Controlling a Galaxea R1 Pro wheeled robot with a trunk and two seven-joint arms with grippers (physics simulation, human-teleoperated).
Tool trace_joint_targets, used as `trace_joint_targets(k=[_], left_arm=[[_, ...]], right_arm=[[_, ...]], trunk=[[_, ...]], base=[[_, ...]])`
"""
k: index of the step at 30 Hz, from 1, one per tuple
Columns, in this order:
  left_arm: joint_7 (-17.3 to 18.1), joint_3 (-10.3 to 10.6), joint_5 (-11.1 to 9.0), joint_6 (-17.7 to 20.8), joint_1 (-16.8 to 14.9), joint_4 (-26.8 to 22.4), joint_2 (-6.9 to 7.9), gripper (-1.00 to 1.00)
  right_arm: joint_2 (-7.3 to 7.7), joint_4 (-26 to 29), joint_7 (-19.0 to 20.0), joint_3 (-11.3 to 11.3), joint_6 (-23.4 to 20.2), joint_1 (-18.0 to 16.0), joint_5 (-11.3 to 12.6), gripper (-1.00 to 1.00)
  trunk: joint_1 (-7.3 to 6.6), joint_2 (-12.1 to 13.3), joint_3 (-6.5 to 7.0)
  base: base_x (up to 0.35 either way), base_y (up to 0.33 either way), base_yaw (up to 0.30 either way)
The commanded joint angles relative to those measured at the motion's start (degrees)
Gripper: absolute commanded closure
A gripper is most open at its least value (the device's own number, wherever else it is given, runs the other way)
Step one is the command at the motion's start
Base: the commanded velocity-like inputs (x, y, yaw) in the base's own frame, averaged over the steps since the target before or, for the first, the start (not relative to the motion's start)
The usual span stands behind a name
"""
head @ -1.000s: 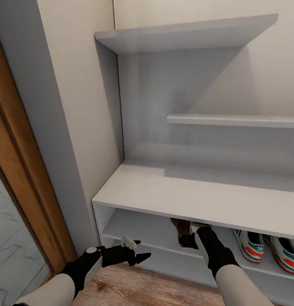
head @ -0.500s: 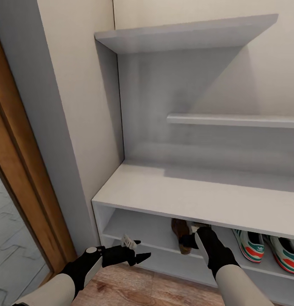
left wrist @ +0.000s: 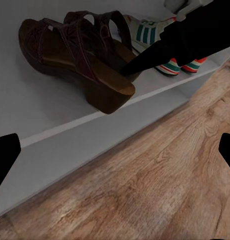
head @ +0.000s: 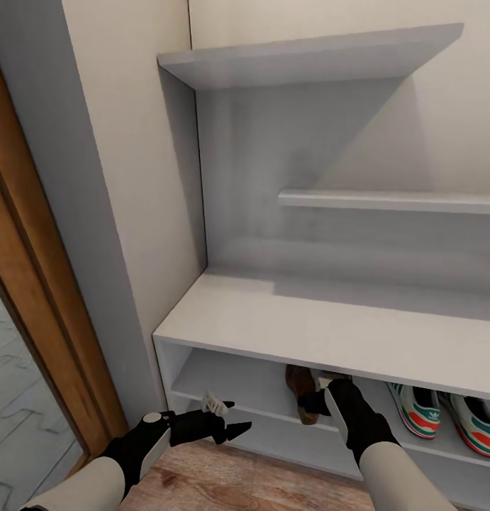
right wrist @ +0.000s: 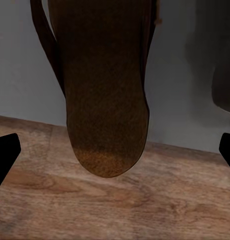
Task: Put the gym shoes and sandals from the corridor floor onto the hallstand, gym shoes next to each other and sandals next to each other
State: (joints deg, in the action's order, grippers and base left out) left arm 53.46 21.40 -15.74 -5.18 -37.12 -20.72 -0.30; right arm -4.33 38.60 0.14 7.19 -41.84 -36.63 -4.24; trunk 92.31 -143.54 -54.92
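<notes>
Two dark brown sandals [left wrist: 80, 45] stand side by side on an open shelf of the light-grey hallstand [head: 308, 326]. One heel juts past the shelf edge. In the head view a sandal [head: 301, 387] sits just in front of my right gripper [head: 317, 394]. That gripper is open, with the sandal's tan footbed [right wrist: 105, 100] ahead of it between the spread fingertips. The two gym shoes [head: 415, 410] [head: 477, 424] rest next to each other on the same shelf, to the right. My left gripper [head: 230, 417] hovers open and empty above the corridor floor [head: 223, 475], left of the sandals.
Stepped grey wall shelves [head: 308, 60] rise above the hallstand's flat top. A wooden door frame [head: 39, 298] and a grey wall strip close off the left side. Wood plank floor [left wrist: 144, 185] runs along the front of the unit.
The sandal by my right gripper has settled slightly lower on the shelf. Both arms have stayed nearly still.
</notes>
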Motion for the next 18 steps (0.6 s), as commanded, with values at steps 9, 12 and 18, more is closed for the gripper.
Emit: trace_joint_targets(k=[9,12,18], left_arm=[[-0.1,0.4,-0.3,-0.5,-0.1,0.1,0.04,-1.00],[-0.1,0.4,-0.3,-0.5,-0.1,0.1,0.04,-1.00],[-0.1,0.4,-0.3,-0.5,-0.1,0.1,0.04,-1.00]], right_arm=[[-0.09,0.1,0.1,0.2,-0.3,-0.1,-0.4,-1.00],[-0.08,0.1,0.1,0.2,-0.3,0.0,-0.4,-1.00],[-0.07,0.1,0.1,0.2,-0.3,0.0,-0.4,-1.00]], trunk=[[-0.01,0.0,-0.06],[-0.01,0.0,-0.06],[-0.01,0.0,-0.06]], base=[[-0.069,0.000,0.000],[-0.303,0.000,0.000],[-0.330,0.000,0.000]])
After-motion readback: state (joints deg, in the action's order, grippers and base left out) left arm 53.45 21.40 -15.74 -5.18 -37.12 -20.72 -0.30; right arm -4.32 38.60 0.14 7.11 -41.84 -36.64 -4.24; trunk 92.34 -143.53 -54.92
